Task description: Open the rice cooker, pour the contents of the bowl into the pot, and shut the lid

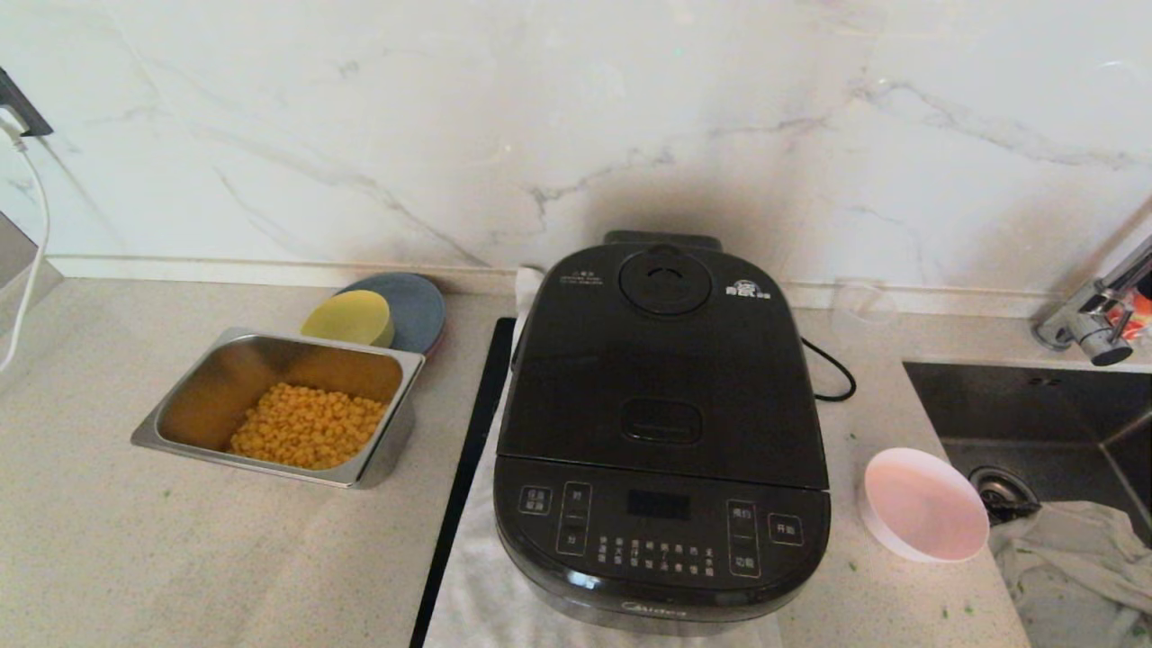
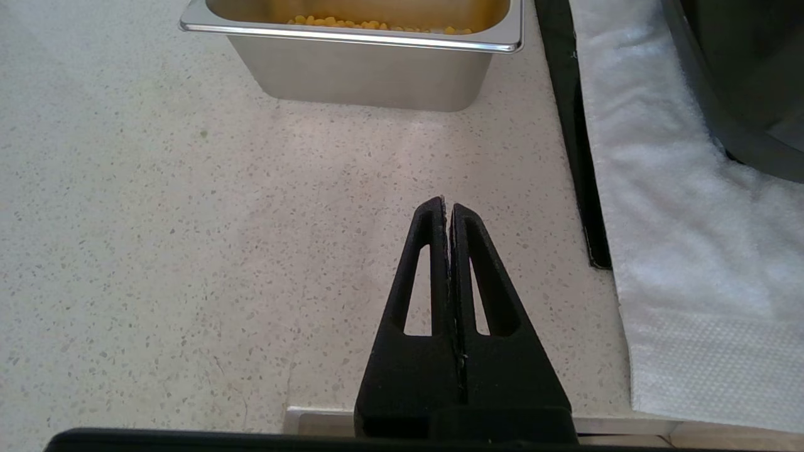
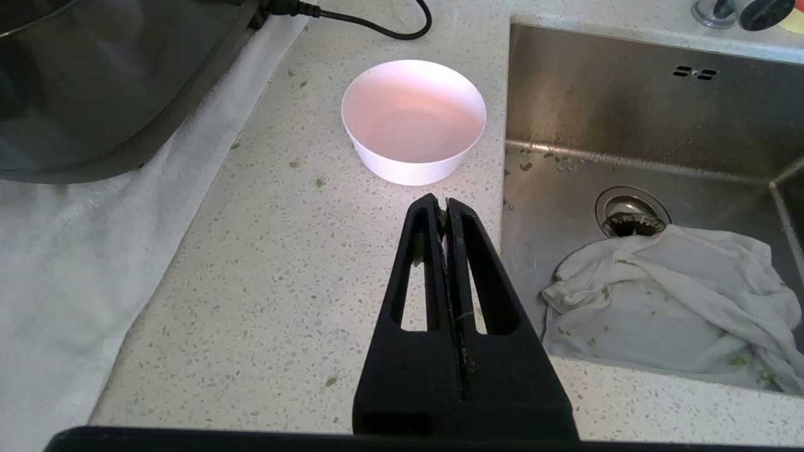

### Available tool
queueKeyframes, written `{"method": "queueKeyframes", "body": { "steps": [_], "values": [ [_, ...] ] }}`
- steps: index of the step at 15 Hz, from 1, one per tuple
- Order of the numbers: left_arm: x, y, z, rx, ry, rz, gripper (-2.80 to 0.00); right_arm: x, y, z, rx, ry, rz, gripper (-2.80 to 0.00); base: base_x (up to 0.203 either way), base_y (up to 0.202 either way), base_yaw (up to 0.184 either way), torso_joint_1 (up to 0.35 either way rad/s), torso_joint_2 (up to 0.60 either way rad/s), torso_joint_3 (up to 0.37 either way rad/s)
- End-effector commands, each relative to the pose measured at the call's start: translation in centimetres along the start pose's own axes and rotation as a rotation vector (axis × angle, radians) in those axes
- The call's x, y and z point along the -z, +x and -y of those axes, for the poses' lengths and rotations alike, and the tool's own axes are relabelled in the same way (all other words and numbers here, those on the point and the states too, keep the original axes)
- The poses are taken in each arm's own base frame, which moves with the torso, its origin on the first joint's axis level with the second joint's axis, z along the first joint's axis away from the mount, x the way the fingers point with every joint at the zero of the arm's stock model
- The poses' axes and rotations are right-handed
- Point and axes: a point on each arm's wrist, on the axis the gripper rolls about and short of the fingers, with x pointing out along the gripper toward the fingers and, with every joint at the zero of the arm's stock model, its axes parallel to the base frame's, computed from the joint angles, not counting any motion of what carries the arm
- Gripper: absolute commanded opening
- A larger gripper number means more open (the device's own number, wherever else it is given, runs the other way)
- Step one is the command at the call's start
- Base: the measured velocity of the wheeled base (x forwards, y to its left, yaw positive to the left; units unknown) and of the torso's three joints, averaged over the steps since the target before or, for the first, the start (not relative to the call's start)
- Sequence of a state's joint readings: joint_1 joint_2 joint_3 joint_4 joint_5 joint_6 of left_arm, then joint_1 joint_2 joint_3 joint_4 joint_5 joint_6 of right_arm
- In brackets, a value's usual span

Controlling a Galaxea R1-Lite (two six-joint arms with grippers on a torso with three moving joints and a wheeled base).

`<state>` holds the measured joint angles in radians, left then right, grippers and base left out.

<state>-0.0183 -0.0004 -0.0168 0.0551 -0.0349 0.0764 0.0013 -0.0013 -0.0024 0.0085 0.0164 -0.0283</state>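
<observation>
Marble-veined wall (image 1: pixel 378 117) backs a speckled counter (image 1: pixel 135 558), with a steel sink (image 1: pixel 1035 423) set into it at the robot's right. On a white towel (image 1: pixel 486 603) at the counter's middle sits the cooker (image 1: pixel 661 441), dark and glossy, its lid (image 1: pixel 661 360) down flat and its button panel facing the robot. A black cord (image 1: pixel 832 369) trails out behind it on the right.

Left of the cooker, apart from it, stands a steel tray (image 1: pixel 378 450) with corn (image 1: pixel 306 427) heaped in its near half; a yellow dish (image 1: pixel 349 317) and a grey plate (image 1: pixel 416 306) lean just behind the tray. A crumpled cloth (image 3: pixel 666 301) lies in the sink by the drain.

Between cooker and sink, near the sink's edge, rests the bowl (image 1: pixel 925 504), upright, its pinkish inside bare. Green bits (image 3: pixel 295 164) are scattered on the counter around it and on the cloth.

The left gripper (image 2: pixel 447 207) hovers low over bare counter in front of the tray, jaws pressed together, holding nothing. The right gripper (image 3: pixel 443 204) hangs just short of the bowl, jaws likewise closed tight and holding nothing, with green flecks stuck along the fingers (image 3: pixel 418 248).
</observation>
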Motion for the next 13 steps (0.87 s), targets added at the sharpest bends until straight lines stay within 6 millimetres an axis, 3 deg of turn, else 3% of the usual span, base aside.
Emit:
{"method": "queueKeyframes", "body": {
  "steps": [1, 13],
  "values": [
    [0.0, -0.01, 0.0, 0.0, 0.0, 0.001, -2.8, 0.05, 0.03, 0.0, 0.001, -0.001, -0.002, -2.8, 0.0, 0.0, 0.0, 0.0, 0.0, 0.0],
    [0.0, -0.01, 0.0, 0.0, -0.001, 0.001, -2.8, 0.08, 0.05, 0.02, 0.008, 0.014, -0.004, -2.8, 0.0, 0.0, 0.0, 0.0, 0.0, 0.0]
  ]
}}
